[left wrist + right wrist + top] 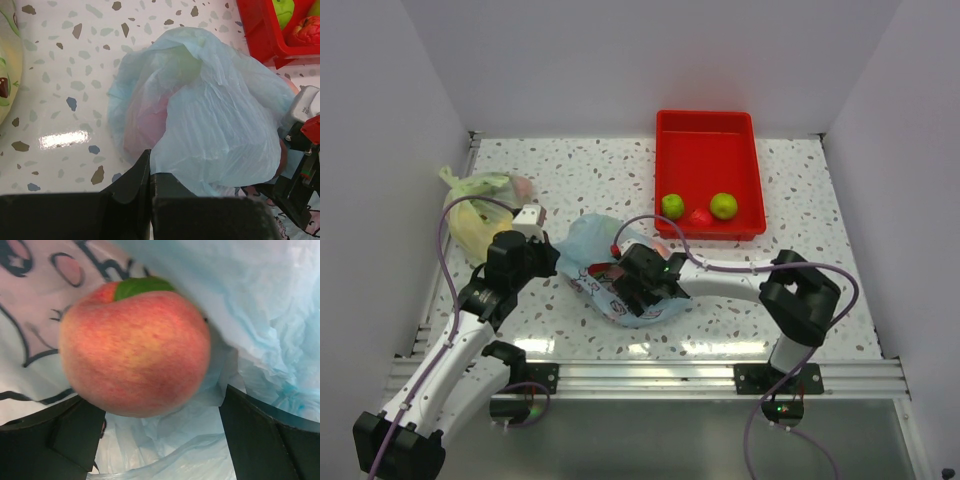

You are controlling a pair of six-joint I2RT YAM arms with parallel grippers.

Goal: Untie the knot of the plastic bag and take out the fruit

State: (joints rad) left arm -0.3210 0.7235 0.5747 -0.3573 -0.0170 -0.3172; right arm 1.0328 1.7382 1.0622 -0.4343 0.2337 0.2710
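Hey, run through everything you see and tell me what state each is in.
plastic bag: mouth open, lying on the table
peach: inside the bag, not gripped
right hand: open around the peach
left hand: shut on the bag's edge
red tray: holds two green fruits, one red fruit
yellow-green bag: knotted shut

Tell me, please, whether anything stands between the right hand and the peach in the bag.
Nothing visible: the peach lies bare between the open fingers of the right hand, with the plastic bag only behind and below it.
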